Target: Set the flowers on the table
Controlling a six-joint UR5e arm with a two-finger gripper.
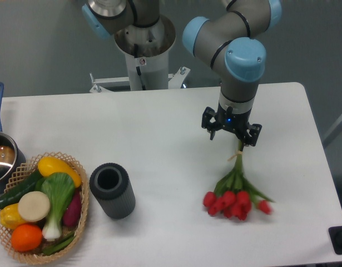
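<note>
Lowering gently, I watch the gripper pinching the flowers stems, blooms touching table right of the vase.

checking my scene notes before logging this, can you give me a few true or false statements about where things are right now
1. The red tulip bouquet lies on the white table with its blooms toward the camera. True.
2. The tool is at the stem end of the bouquet. True.
3. The dark grey vase holds the tulips. False: the vase is empty and stands apart from them, to the left.
4. The wicker basket of vegetables sits at the right edge of the table. False: it sits at the front left.
5. A pot with a blue handle is at the left edge. True.
</note>
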